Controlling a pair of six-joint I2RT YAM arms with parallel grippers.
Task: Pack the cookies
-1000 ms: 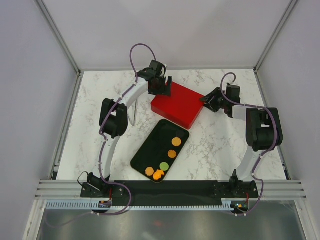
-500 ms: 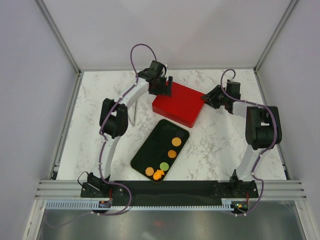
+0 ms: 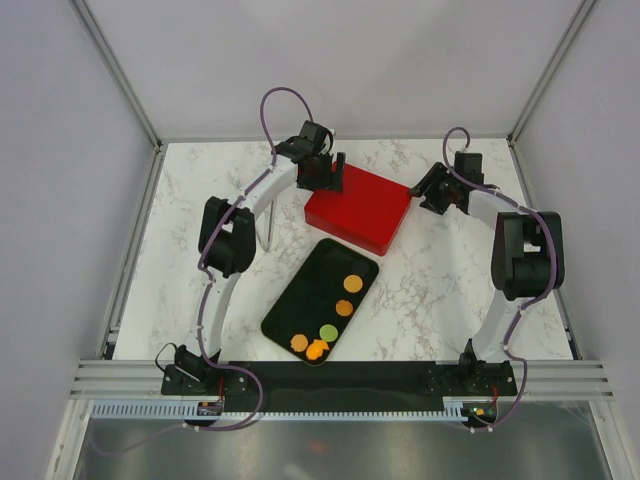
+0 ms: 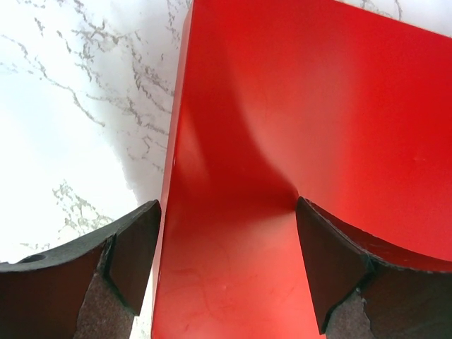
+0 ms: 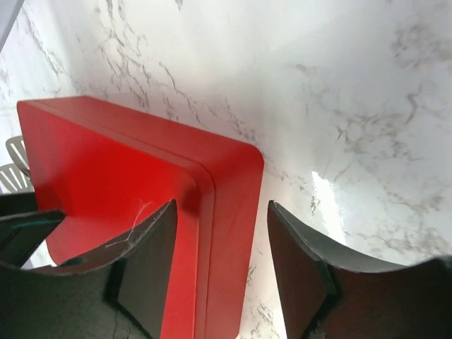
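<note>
Several cookies lie on a black tray [image 3: 306, 288] at the table's middle: two orange ones [image 3: 352, 283], a green one [image 3: 328, 331] and two more orange ones [image 3: 300, 342] near its front end. Behind the tray stands a closed red box [image 3: 360, 205]. My left gripper [image 3: 326, 173] is at the box's far left corner; in the left wrist view it [image 4: 226, 212] is open, one finger beside the box [image 4: 282, 106], the other over its top. My right gripper [image 3: 431, 194] [image 5: 222, 208] is open, astride the box's right corner [image 5: 226, 183] with gaps on both sides.
A pair of grey tongs lies flat on the marble table [image 3: 430, 290] left of the box, close to my left arm. Grey walls and metal frame posts close in the table on three sides.
My right wrist has shifted toward the far side beside the box's right corner. The left arm, box, tray and cookies have not moved.
</note>
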